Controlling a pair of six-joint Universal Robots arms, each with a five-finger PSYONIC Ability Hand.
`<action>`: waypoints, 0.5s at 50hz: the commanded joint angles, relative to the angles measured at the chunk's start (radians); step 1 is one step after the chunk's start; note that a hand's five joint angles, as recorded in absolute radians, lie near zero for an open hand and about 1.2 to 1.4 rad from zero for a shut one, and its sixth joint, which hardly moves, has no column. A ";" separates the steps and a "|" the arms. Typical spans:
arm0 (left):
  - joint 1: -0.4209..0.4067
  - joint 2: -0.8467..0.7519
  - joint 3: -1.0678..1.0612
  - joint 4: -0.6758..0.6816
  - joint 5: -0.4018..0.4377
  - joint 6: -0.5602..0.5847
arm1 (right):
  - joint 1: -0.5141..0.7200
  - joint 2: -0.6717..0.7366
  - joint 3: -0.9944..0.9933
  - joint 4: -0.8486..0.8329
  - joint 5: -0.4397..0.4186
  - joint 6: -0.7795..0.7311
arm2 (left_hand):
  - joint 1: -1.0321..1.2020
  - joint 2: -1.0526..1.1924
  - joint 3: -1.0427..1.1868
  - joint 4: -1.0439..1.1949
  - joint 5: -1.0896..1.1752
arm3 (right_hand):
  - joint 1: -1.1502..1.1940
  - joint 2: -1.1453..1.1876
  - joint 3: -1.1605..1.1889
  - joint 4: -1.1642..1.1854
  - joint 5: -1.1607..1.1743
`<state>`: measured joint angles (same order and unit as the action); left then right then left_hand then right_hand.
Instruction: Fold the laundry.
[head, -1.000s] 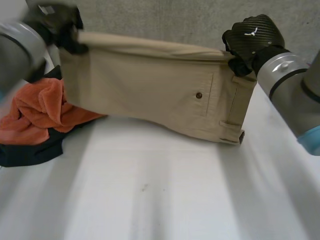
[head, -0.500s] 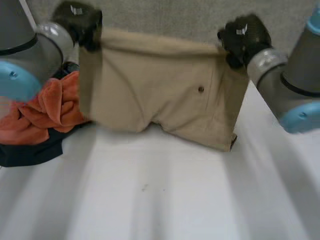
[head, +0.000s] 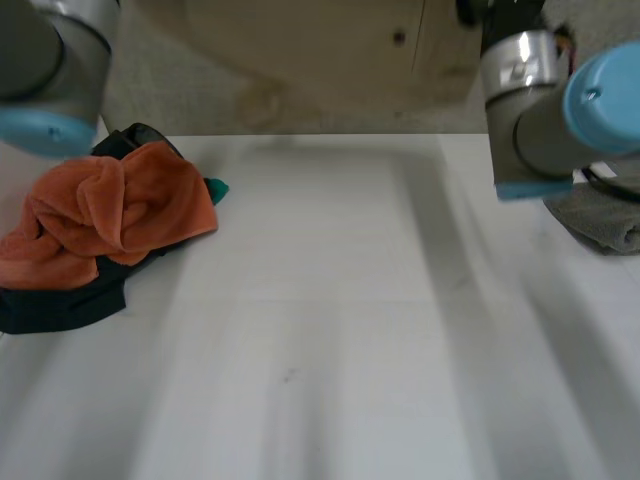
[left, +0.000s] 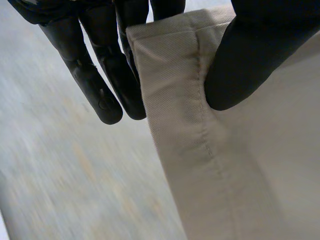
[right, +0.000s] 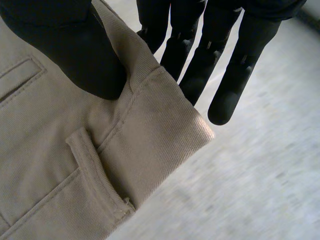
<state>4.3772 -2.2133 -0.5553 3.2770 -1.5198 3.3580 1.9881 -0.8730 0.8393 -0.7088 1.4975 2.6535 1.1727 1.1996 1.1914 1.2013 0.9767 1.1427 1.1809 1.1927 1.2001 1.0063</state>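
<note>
Left wrist view, left hand (left: 252, 55) pinching tan pants (left: 225, 175) at hem corner, right hand (right: 75, 47) pinching waistband corner.

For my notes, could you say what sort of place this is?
Probably a laundry-folding test bench: white table, heap of clothes, beige trousers pinched by the left hand and right hand.

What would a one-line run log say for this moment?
trousers: held up over table | left hand: pinching hem corner | right hand: pinching waistband corner | orange cloth: bunched on table
</note>
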 joint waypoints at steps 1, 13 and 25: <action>-0.028 0.007 -0.398 -0.007 0.007 0.008 | -0.015 0.060 0.254 0.069 -0.108 -0.041 | 0.224 0.197 0.205 0.195 0.245 | 0.254 0.215 0.204 0.196 0.215; -0.070 0.096 -0.686 -0.195 0.044 0.037 | -0.022 -0.061 0.593 0.244 -0.109 -0.248 | 0.224 0.197 0.205 0.195 0.245 | 0.254 0.215 0.204 0.196 0.215; -0.122 0.290 -0.850 -0.755 0.075 0.225 | -0.037 -0.409 0.756 0.966 -0.077 -0.411 | 0.224 0.197 0.205 0.195 0.245 | 0.254 0.215 0.204 0.196 0.215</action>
<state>4.2884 -1.9876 -1.3374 2.7612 -1.4627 3.4832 1.9632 -1.1637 1.5381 -0.0667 1.4213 2.3263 1.1727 1.2000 1.1915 1.2013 0.9767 1.1427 1.1810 1.1928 1.2004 1.0127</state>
